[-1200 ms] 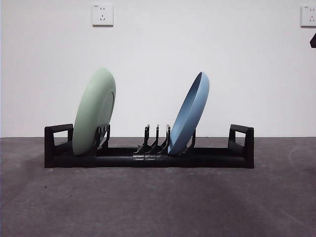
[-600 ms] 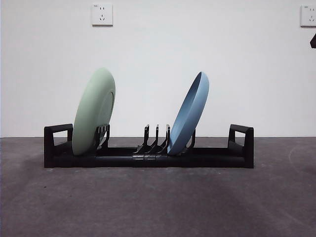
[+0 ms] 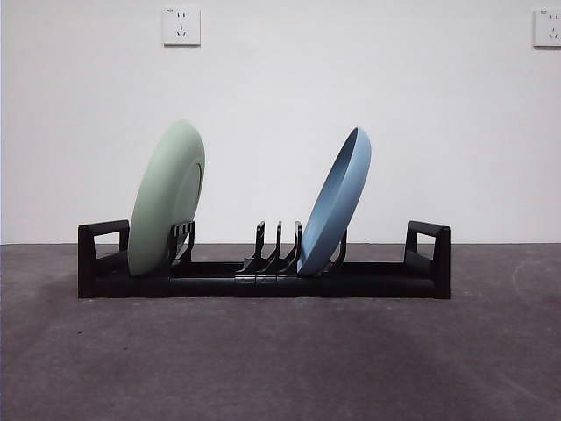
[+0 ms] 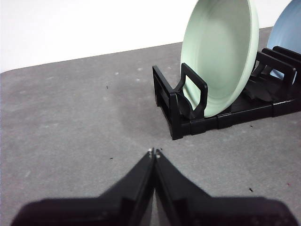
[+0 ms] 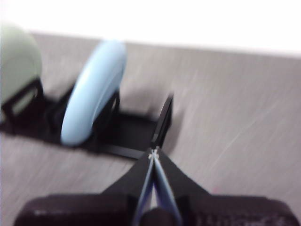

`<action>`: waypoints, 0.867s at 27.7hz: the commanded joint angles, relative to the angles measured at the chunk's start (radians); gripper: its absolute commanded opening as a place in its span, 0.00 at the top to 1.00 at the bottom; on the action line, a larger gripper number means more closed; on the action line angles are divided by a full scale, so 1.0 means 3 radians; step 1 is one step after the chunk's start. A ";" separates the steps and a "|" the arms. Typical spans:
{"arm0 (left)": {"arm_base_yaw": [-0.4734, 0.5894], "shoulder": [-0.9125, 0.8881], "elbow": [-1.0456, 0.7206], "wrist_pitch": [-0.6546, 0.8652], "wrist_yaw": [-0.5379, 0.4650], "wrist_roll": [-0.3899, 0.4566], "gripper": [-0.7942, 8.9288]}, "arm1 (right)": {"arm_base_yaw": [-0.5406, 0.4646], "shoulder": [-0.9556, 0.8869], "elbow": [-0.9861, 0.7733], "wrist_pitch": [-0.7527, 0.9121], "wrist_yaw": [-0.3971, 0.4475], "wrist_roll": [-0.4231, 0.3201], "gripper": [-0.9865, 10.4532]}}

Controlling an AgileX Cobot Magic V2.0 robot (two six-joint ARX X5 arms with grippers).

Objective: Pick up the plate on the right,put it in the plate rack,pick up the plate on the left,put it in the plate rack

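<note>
Blue plate [image 4: 292, 28] cropped (R wrist blurry)

The grey table [image 3: 280, 360] carries only the black plate rack [image 3: 263, 282] directly.

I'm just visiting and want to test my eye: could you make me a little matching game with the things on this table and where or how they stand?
Things:
1. green plate
2. blue plate
3. left tool
4. wall socket

States:
a. up on the white wall
b. shut, off the rack's end
c. leaning near the rack's middle
d. leaning at the rack's end

Pairs: 1-d, 2-c, 3-b, 4-a
</note>
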State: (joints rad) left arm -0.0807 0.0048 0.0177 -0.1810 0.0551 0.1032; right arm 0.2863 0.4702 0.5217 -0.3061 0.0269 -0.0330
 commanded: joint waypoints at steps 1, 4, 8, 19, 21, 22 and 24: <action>0.0010 -0.0009 -0.0047 0.0004 -0.0006 -0.0033 0.92 | -0.0149 -0.0235 -0.0067 0.0024 -0.0006 -0.0173 0.91; 0.0010 -0.0009 -0.0047 0.0004 -0.0006 -0.0033 0.92 | -0.0476 -0.0621 -0.0312 0.0104 -0.0187 -0.0183 0.91; 0.0010 -0.0009 -0.0047 0.0004 -0.0005 -0.0033 0.92 | -0.0715 -0.1002 -0.0744 0.0328 -0.0449 -0.0178 0.91; 0.0010 -0.0009 -0.0047 0.0004 -0.0006 -0.0033 0.92 | -0.0713 -0.1564 -0.1581 0.0762 -0.0439 -0.0058 0.91; 0.0010 -0.0009 -0.0047 0.0004 -0.0006 -0.0033 0.92 | -0.0713 -0.1564 -0.1653 0.0757 -0.0443 -0.0028 0.91; 0.0010 -0.0009 -0.0047 0.0004 -0.0006 -0.0033 0.92 | -0.0711 -0.1564 -0.1690 0.0757 -0.0443 0.0000 0.91; 0.0010 -0.0009 -0.0047 0.0004 -0.0006 -0.0033 0.92 | -0.0711 -0.1564 -0.1720 0.0643 -0.0440 0.0062 0.91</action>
State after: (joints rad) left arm -0.0807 0.0048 0.0177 -0.1810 0.0547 0.1032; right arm 0.0719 0.0040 0.0166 -0.1108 -0.1051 -0.0422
